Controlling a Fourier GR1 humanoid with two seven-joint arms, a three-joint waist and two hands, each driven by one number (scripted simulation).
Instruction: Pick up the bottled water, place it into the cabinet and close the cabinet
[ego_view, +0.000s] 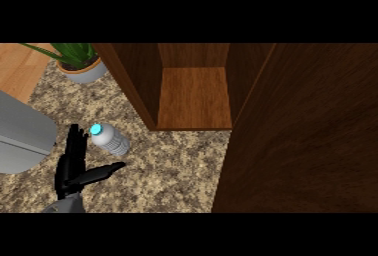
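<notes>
On the speckled stone counter, the wooden cabinet stands open, its door swung out across the view's right side. A grey appliance sits at the left edge and a potted plant at the far left. Before the cabinet, the left hand is released, fingers straight and thumb spread, and the bottled water rests on the counter just beside those fingers.
</notes>
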